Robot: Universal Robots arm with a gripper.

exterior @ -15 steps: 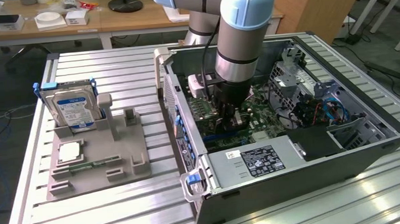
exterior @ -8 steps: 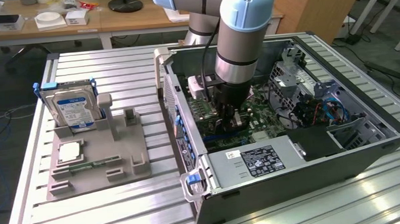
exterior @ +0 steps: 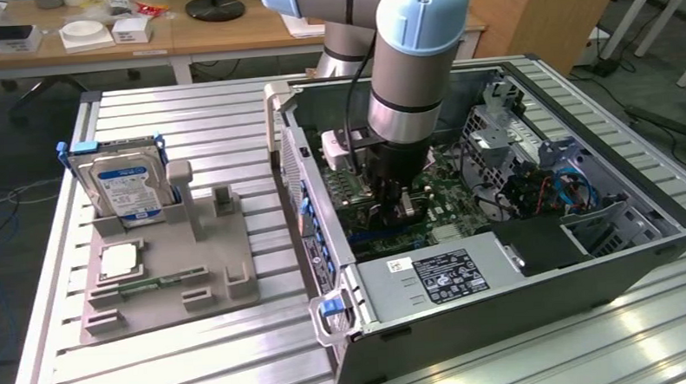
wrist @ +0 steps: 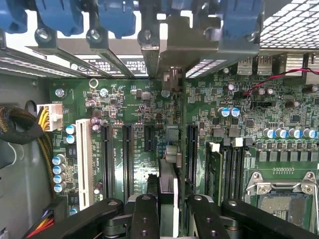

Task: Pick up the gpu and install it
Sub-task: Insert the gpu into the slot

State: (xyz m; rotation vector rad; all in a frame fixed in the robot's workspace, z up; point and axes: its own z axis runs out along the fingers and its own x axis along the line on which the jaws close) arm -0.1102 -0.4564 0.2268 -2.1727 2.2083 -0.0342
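**Wrist view: card held on edge above the motherboard slots**

Wrist view shows the black end effector (wrist: 167, 211) closed on the gpu (wrist: 168, 191), a thin flat card seen edge-on, pinched between the two inner black fingers (wrist: 144, 216). The card is carried upright, directly below the end effector, its long axis running away from the camera toward the silver metal end bracket (wrist: 192, 37), which stands against the rear wall of the case among the blue plastic slot clips (wrist: 114, 17). That axis is parallel to the long black expansion slots (wrist: 127, 159) on the green motherboard (wrist: 239, 124). The card's lower edge appears to lie over, or in, the slot line between the short black slot (wrist: 148, 138) and the next long black slot (wrist: 191, 149); whether it is already seated or merely poised above cannot be told, since the contact edge is hidden by the card itself.

In the exterior view, the end effector (exterior: 388, 209) is reached down inside the open dark grey computer case (exterior: 488, 324) by the single arm. The card cannot be picked out there, being masked by the wrist and the case's shadow. On the slatted aluminium bench (exterior: 188, 372), well apart toward the exterior view's left, a grey moulded fixture (exterior: 174, 290) is seen with a silver hard drive with a blue label (exterior: 128, 188) standing in it and a narrow green memory stick (exterior: 162, 280) lying low; an upright cradle (exterior: 222, 206) on it stands vacant.
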